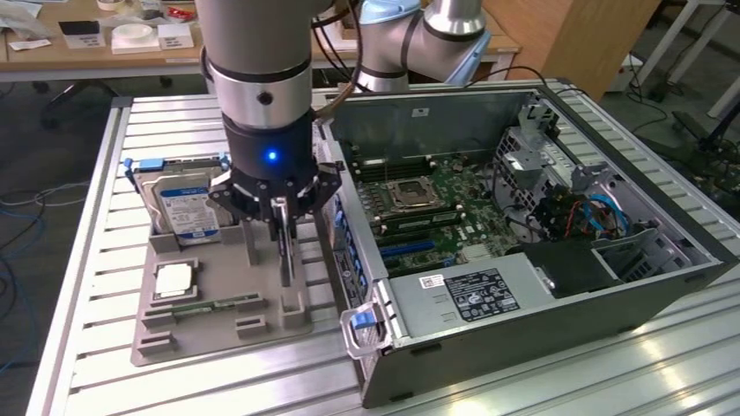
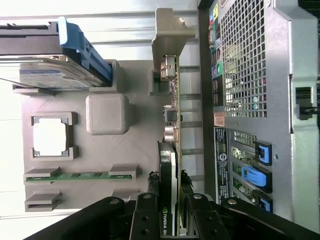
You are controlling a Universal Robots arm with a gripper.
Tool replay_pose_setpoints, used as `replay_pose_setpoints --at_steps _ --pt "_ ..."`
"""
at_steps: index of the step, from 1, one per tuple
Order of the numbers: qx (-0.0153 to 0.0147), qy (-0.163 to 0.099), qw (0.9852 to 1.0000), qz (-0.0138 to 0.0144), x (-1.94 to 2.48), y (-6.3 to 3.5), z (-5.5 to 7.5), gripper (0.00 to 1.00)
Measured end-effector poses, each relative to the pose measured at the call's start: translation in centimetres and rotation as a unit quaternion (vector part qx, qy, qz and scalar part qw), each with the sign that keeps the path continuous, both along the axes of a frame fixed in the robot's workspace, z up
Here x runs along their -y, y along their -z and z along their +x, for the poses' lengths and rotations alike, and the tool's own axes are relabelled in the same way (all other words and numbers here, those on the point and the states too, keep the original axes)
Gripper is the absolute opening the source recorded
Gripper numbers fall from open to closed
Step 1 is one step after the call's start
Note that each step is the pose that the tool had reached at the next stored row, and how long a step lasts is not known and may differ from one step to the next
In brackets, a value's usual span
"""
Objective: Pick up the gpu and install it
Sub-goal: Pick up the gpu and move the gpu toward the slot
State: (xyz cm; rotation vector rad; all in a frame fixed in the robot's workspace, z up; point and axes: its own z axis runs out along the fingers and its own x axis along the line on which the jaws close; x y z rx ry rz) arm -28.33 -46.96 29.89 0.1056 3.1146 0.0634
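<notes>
Wrist view, hand [image 2: 168,186] closed on gpu [image 2: 170,135] standing edgewise between its fingers, above gray tray [image 2: 140,150]

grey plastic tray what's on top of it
Upright silver hard drive with blue-white label, square silver processor chip, slim green memory stick, with the dark gpu card held on edge above the tray. The black gripper covers part of it.

Computer case [image 1: 521,347] rear wall just beside gpu [image 2: 166,170], edge-up above holder tray [image 1: 220,325]; slim gap between. Upright hard drive [image 1: 185,208] blocks tray's far end. Case top open: motherboard [image 1: 445,195] reachable from above, power supply [image 1: 474,295] fills near end.
</notes>
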Motion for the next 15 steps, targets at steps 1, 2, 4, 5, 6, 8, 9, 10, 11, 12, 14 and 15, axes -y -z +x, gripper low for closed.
replay_pose_setpoints --at_steps 1,2,4,5,6,8,9,10,11,12,14,15 --pt "0.0 0.0 1.0 0.0 0.0 -0.27 0.0 0.27" --pt "0.0 0.0 1.0 0.0 0.0 -0.52 0.0 0.27" --pt "0.0 0.0 1.0 0.0 0.0 -1.06 0.0 0.27" --pt "0.0 0.0 1.0 0.0 0.0 -1.37 0.0 0.27" --pt "0.0 0.0 1.0 0.0 0.0 -1.67 0.0 0.27" --pt "0.0 0.0 1.0 0.0 0.0 -2.26 0.0 0.27" --pt "0.0 0.0 1.0 0.0 0.0 -2.56 0.0 0.27" --pt "0.0001 0.0 1.0 0.0 0.0 -2.79 0.0 0.27" --pt "0.0 0.0 1.0 0.0 0.0 -2.94 0.1 0.27" --pt "0.0 0.0 1.0 0.0 0.0 -3.08 0.1 0.27" --pt "0.0 0.0 1.0 0.0 0.0 -3.41 0.1 0.27" --pt "0.0 0.0 1.0 0.0 0.0 -3.57 0.1 0.27"
